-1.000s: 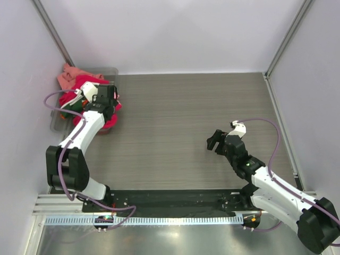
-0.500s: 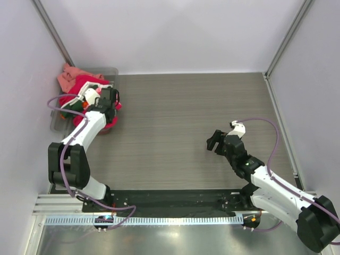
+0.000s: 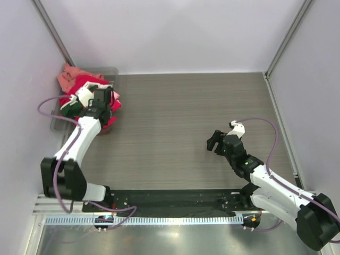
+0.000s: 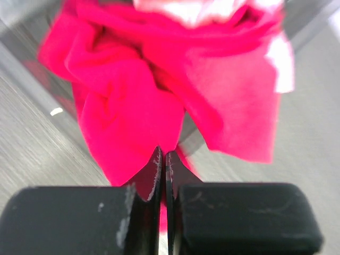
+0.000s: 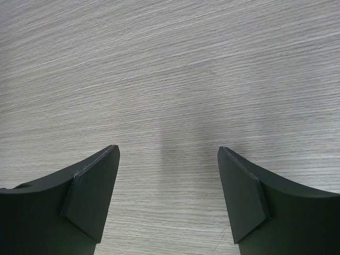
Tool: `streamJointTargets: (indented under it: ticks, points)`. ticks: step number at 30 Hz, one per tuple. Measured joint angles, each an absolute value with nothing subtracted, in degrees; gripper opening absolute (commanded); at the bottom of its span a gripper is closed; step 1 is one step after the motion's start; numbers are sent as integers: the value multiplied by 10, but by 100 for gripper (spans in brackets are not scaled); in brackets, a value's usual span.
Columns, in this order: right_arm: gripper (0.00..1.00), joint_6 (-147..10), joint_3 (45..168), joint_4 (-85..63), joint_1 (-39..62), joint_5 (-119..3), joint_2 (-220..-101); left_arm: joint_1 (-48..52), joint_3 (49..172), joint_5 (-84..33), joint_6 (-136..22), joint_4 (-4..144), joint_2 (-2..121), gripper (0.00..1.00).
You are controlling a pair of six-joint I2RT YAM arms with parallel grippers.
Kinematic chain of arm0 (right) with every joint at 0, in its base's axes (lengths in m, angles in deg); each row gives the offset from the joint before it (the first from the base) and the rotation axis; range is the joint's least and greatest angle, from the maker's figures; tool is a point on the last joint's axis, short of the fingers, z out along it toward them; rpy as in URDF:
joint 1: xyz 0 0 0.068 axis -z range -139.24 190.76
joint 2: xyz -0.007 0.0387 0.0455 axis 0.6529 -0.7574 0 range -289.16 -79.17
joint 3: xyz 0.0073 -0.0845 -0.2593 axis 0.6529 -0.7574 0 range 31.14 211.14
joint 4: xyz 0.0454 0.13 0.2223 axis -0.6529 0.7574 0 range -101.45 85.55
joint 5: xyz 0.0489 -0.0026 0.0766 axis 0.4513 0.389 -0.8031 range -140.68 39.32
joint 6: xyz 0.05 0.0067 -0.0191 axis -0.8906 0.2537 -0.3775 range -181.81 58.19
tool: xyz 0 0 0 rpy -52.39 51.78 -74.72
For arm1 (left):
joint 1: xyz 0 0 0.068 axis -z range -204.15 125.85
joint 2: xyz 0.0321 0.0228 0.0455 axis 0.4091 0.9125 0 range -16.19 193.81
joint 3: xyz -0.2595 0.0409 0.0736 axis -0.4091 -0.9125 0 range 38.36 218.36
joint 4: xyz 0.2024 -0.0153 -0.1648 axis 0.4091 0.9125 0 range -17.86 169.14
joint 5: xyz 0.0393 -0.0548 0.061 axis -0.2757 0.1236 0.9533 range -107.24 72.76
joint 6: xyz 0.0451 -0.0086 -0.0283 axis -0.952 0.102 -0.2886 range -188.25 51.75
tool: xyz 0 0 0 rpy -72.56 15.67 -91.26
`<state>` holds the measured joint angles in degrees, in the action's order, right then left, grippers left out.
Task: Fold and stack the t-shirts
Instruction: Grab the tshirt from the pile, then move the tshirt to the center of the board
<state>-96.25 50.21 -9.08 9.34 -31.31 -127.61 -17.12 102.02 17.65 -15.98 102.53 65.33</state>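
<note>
Several t-shirts point(image 3: 79, 87) lie bunched in a clear bin point(image 3: 110, 70) at the table's far left: crimson-red ones, with a salmon pink one point(image 3: 66, 77) at the back. My left gripper point(image 3: 108, 98) is at the bin's near right corner. In the left wrist view its jaws point(image 4: 163, 154) are pressed together, with a fold of the crimson-red t-shirt point(image 4: 127, 106) pinched between them. Paler pink cloth point(image 4: 186, 8) shows behind it. My right gripper point(image 3: 213, 142) hovers low over the bare table at the right, open point(image 5: 169, 151), nothing between its fingers.
The wood-grain table point(image 3: 186, 111) is boxed in by white walls on the left, back and right. Red cloth hangs over the bin's right wall. The arm bases and a metal rail point(image 3: 143, 219) run along the near edge.
My left gripper has closed on the crimson-red t-shirt at the bin's edge, and its arm has shifted a little to the left. The right arm has not moved.
</note>
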Motion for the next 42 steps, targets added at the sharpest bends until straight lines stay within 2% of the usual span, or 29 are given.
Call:
streamJointTargets:
  ticks: [7,13,17,20,22,25,31,34,37,39,42]
  points:
    - [81,-962,502,-91,93,-313,-1279,-172,1056,167,-178,1043,444,0]
    - [81,-962,502,-91,93,-313,-1279,-172,1287,98,-202,1066,412,0]
    - [81,-962,502,-91,93,-313,-1279,-172,1460,14,-196,1062,422,0]
    - [81,-962,502,-91,93,-313,-1279,-172,1541,-62,-167,1043,431,0]
    - [81,-962,502,-90,93,-312,-1278,-173,1571,-131,-134,1020,443,0]
    - [81,-962,502,-90,93,-310,-1272,-148,1552,-212,-94,969,467,0]
    - [80,-962,502,-90,93,-308,-1253,76,1490,-185,-109,964,592,0]
    - [79,-962,502,-87,93,-305,-1247,165,1558,-191,-130,993,724,0]
    - [79,-962,502,-77,93,-300,-1232,204,1689,-209,-141,1049,852,0]
    - [78,-962,502,-67,93,-294,-1214,208,1751,-215,-145,1075,891,0]
    - [79,-962,501,-56,93,-279,-1179,206,1756,-208,-150,1087,864,0]
